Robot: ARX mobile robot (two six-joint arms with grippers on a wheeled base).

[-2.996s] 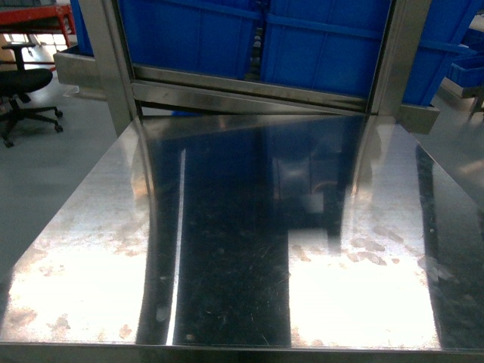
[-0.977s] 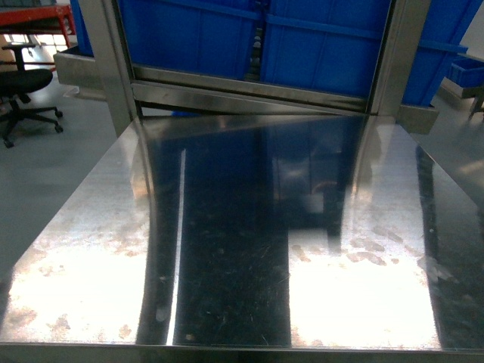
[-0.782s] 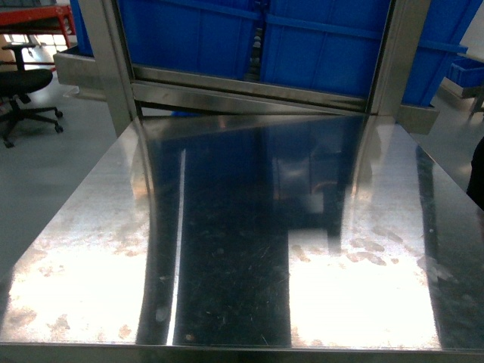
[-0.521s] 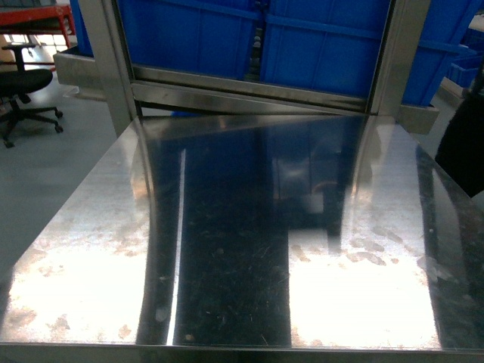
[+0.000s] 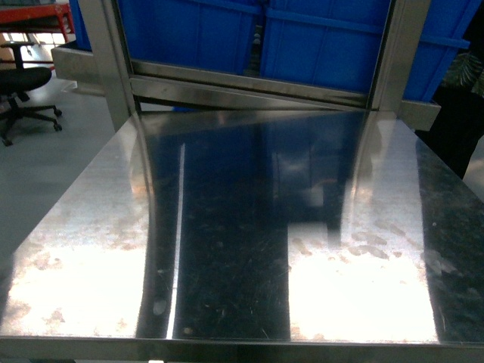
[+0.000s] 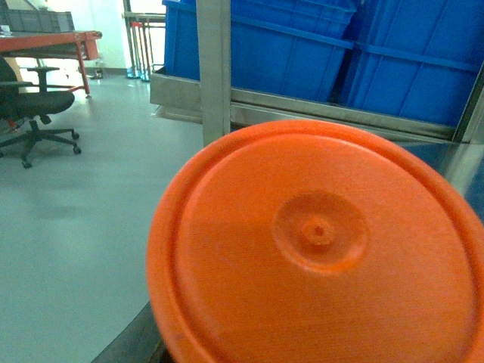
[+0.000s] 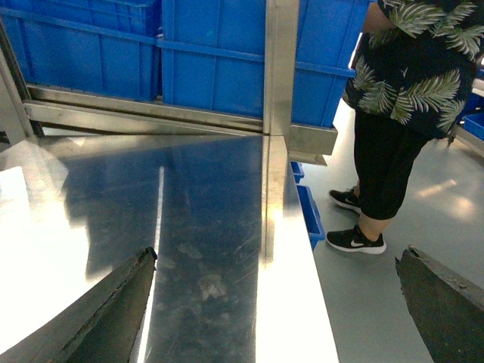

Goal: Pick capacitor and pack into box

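Hovering over the steel surface [image 7: 204,219], my right end effector [image 7: 276,302] gapes wide, holding nothing; an orange disc [image 6: 318,249] hides my left one, state unclear.

Of the robot's own body, the right gripper [image 7: 277,255] is showing most clearly, at the bottom of the right wrist view. Its two fingers [image 7: 113,314] are appearing as dark grey, almost black pieces with a matte, slightly rough surface. Each one is looking like a flat wedge that is narrowing towards a blunt tip. The upper edge of each finger is catching some light and is showing as a thin, paler grey, a little uneven rim.
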